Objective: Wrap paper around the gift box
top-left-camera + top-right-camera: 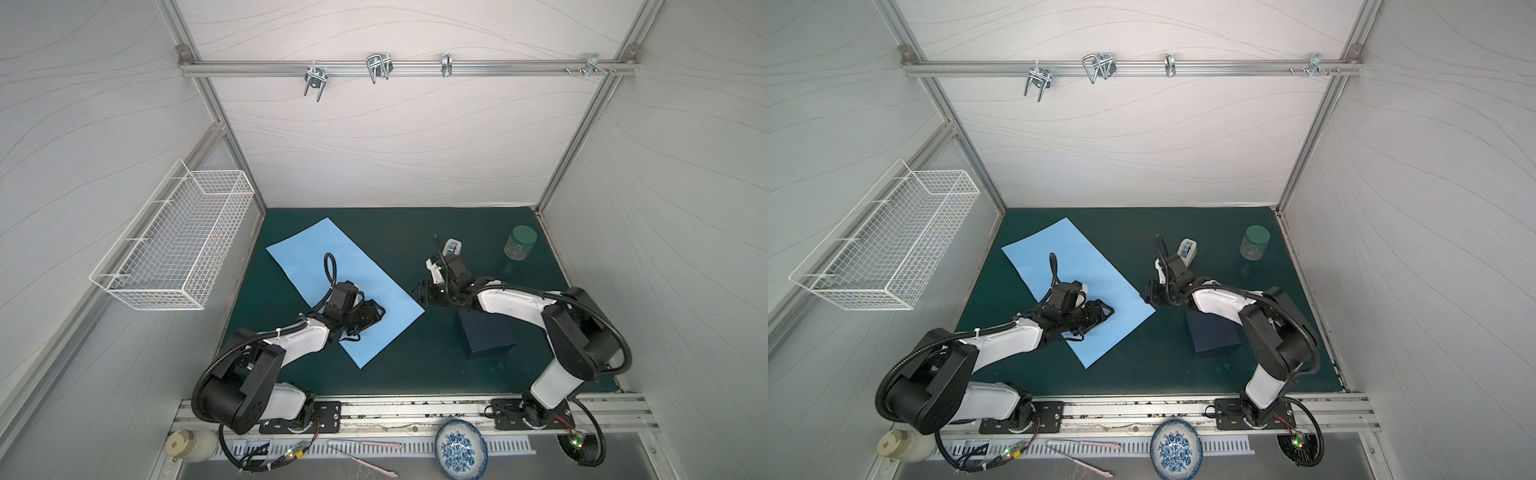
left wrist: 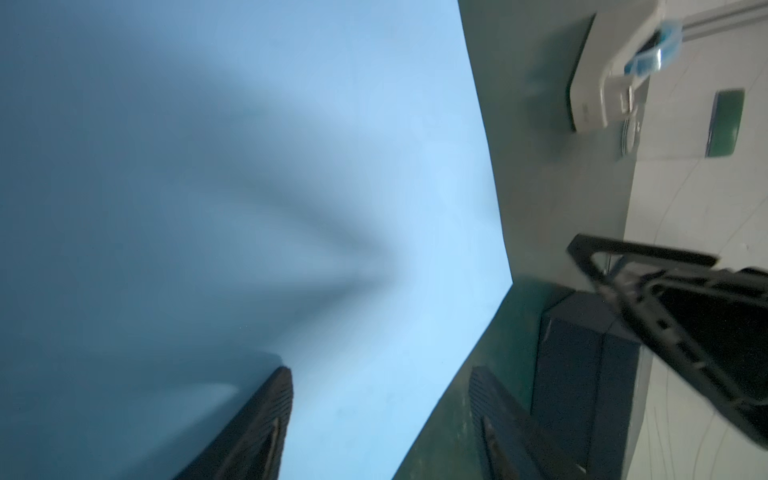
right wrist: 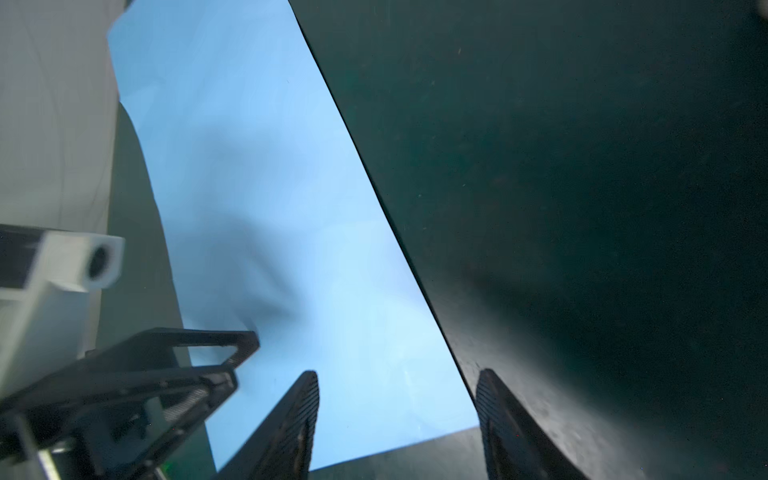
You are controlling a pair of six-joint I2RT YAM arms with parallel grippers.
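Green mat [image 1: 415, 249] with paper [image 1: 311, 257] flat; left gripper [image 1: 377, 311] splayed empty above it, right gripper [image 1: 417, 293] likewise, seemingly straddling its corner.

Pale wavy-lined walls [image 1: 395, 145], aluminium rail [image 1: 498, 68], dark green mat [image 1: 415, 365] (wire basket [image 1: 178, 249] at left)

— What lay on the green mat [image 1: 395, 232]?
— The light-blue paper [image 1: 316, 257], flat and askew across its left half. The navy gift box [image 1: 486, 336] sat right of the middle, toward the near edge.
— And further back?
— A white tape dispenser [image 1: 453, 246], and a green-lidded jar [image 1: 519, 243] by the far right corner.
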